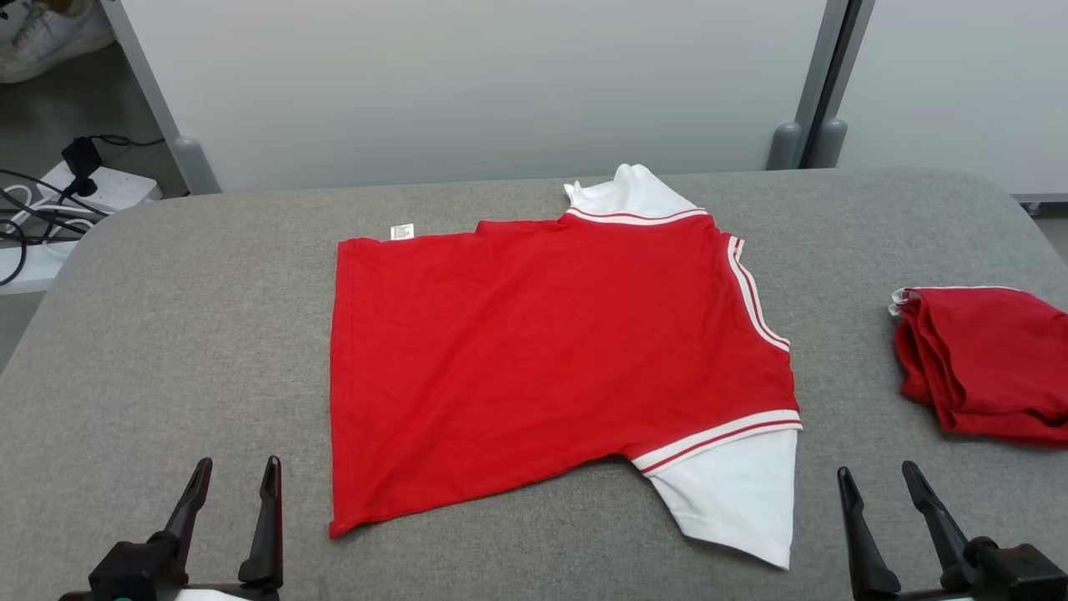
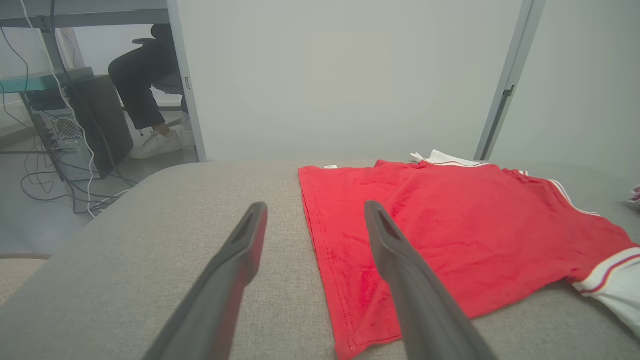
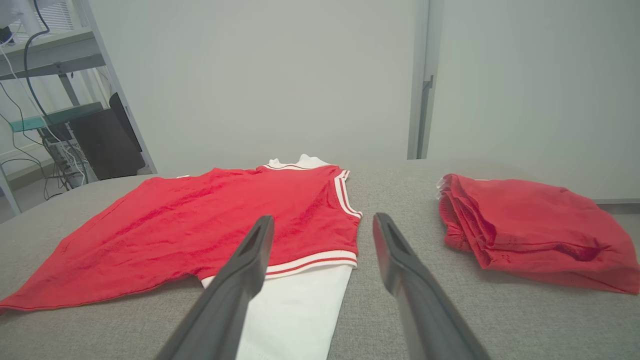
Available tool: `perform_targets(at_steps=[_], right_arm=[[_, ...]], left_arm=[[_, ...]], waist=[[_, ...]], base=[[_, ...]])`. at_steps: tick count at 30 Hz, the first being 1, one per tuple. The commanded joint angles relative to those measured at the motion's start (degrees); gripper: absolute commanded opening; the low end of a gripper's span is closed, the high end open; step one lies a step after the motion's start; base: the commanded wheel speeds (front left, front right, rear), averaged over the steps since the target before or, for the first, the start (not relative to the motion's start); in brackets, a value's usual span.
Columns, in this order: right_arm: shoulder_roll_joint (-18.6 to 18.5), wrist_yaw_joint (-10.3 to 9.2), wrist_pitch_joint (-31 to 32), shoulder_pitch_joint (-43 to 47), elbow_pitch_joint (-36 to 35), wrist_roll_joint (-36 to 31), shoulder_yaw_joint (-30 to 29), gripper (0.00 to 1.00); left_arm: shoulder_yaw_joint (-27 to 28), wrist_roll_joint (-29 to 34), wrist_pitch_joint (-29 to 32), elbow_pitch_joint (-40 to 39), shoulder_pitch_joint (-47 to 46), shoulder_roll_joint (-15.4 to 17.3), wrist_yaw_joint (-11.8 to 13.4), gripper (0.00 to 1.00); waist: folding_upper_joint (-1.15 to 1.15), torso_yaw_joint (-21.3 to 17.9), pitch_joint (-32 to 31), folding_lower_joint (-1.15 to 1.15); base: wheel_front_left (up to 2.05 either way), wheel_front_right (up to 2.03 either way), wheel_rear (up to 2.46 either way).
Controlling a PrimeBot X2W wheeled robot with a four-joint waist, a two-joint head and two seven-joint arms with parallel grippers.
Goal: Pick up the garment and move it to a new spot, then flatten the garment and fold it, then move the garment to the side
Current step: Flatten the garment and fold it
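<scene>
garment (image 1: 542, 359): laid flat, judged light, limp, crease-prone | hold advised: hem corners at 9 o'clock | left gripper (image 1: 238, 462), right gripper (image 1: 877, 469): spread wide, nothing held

Soft matt cloth garment (image 1: 542, 351); the table (image 1: 167, 334) wears coarse woven fabric (faintly fuzzy).

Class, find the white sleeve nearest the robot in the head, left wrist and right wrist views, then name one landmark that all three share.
Head view: the white sleeve lies right of centre, near the bottom.
Left wrist view: the sleeve is at the right edge, low down.
Right wrist view: the sleeve is at bottom centre.
Shared landmark: the grey partition post behind the table.
</scene>
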Motion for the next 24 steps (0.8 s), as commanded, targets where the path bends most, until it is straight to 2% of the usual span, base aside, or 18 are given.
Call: perform_targets(at_steps=[1, 24], right_arm=[[-0.7, 0.24, -0.8, -1.0, -1.7, -0.1, 0.9, 1.0], [-1.4, 0.24, -0.8, -1.7, -1.6, -0.5, 2.1, 1.0]], left_arm=[[2.3, 0.3, -0.8, -0.9, -1.6, 1.1, -0.1, 1.0], [0.9, 0.1, -0.3, 1.2, -3.1, 0.6, -0.2, 1.0]], waist=[[0.0, -0.1, -0.1, 0.0], [0.0, -0.6, 0.5, 0.0]], base=[[0.0, 0.0, 0.0], [0.0, 0.0, 0.0]])
